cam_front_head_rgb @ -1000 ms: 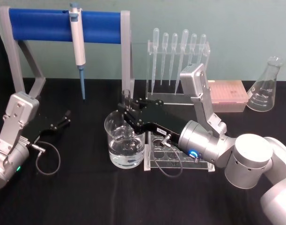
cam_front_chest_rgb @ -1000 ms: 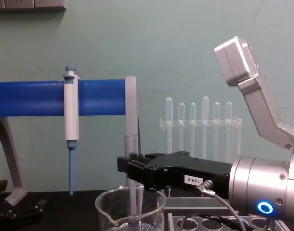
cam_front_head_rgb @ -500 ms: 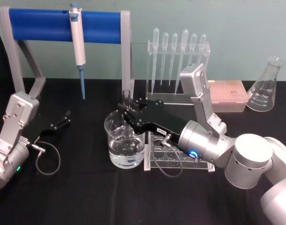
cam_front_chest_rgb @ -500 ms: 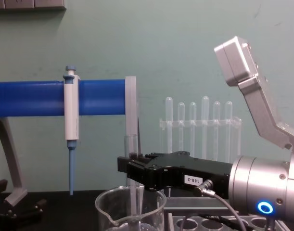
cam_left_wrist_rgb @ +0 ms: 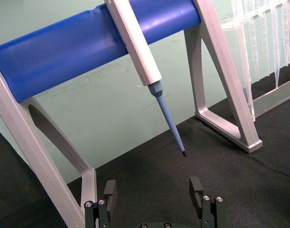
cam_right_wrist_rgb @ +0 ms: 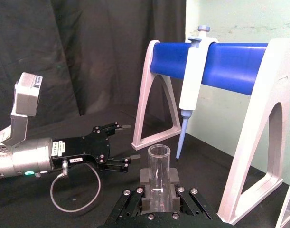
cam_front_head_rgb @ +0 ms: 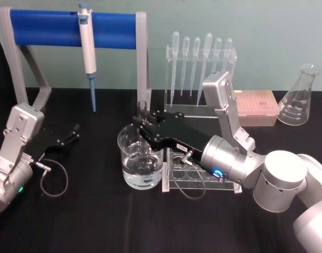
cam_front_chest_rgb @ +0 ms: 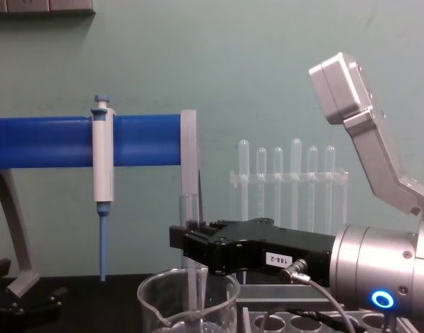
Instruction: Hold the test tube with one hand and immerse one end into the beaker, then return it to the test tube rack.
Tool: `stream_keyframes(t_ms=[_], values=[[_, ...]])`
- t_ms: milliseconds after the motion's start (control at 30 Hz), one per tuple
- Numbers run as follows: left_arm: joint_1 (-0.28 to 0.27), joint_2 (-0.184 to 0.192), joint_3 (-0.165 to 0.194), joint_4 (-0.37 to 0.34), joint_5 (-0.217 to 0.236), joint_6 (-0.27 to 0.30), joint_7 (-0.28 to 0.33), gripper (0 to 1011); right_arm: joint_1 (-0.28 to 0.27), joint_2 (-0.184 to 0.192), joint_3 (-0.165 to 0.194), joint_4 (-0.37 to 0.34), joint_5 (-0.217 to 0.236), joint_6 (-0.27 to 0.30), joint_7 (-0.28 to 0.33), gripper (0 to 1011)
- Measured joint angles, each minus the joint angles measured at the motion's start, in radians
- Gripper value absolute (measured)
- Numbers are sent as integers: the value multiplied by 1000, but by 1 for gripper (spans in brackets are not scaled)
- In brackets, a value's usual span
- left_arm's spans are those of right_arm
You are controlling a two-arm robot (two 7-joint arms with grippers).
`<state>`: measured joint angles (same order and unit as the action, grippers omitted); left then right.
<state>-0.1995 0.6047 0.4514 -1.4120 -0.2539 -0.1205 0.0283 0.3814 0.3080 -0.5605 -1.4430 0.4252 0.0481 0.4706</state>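
Note:
My right gripper (cam_front_head_rgb: 143, 126) is shut on the test tube (cam_front_head_rgb: 142, 108), a clear glass tube held upright over the beaker (cam_front_head_rgb: 130, 167). In the chest view the test tube (cam_front_chest_rgb: 189, 208) rises above the black fingers (cam_front_chest_rgb: 180, 239), and its lower part passes down inside the beaker (cam_front_chest_rgb: 156, 295). I cannot tell whether its end touches the water in the beaker. The right wrist view shows the test tube (cam_right_wrist_rgb: 159, 173) clamped between both pads. My left gripper (cam_front_head_rgb: 72, 134) is parked open at the left, low over the table, and also shows as the left gripper (cam_left_wrist_rgb: 153, 192).
A white-and-blue pipette (cam_front_head_rgb: 88, 52) hangs on the blue-barred stand (cam_front_head_rgb: 45, 27) behind the beaker. A clear tube rack (cam_front_head_rgb: 200, 179) lies under my right wrist. Behind stand a rack of plastic pipettes (cam_front_head_rgb: 200, 63), a pink tip box (cam_front_head_rgb: 258, 108) and a conical flask (cam_front_head_rgb: 300, 97).

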Motion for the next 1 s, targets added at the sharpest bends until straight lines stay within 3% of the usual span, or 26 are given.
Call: stream_keyframes(t_ms=[1000], values=[[0,0,0,0,0,0,0,1000,0,0,0,0,0,0,0,226]])
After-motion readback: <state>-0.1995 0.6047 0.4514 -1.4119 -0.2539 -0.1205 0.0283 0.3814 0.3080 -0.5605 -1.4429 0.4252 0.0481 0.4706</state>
